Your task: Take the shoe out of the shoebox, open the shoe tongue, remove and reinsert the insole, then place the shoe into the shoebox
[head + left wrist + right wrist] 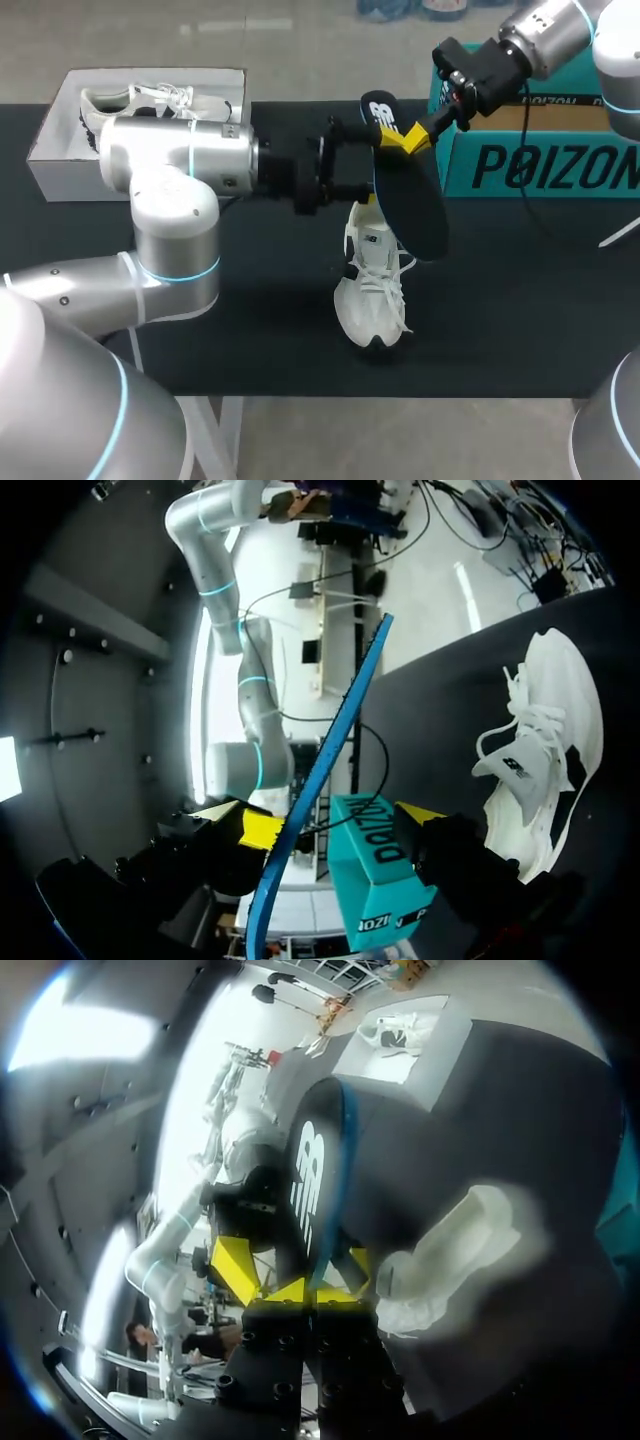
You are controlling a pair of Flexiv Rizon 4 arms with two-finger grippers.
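Note:
My right gripper (402,138) comes in from the back right and is shut on the upper end of a dark insole (412,200), which hangs down above the table. In the right wrist view the insole (320,1160) rises from between that gripper's (305,1282) yellow tips. My left gripper (350,160) reaches in from the left and stands open around the insole's upper part. Seen edge-on, the blue-edged insole (325,760) runs between the left gripper's (335,825) fingers, nearer one tip. A white shoe (372,290) stands on the black table below the insole.
A white shoebox (60,150) holding a second white shoe (150,105) sits at the back left. A teal box (540,165) stands at the back right, behind my right arm. The table's front edge (400,395) runs just below the shoe's toe.

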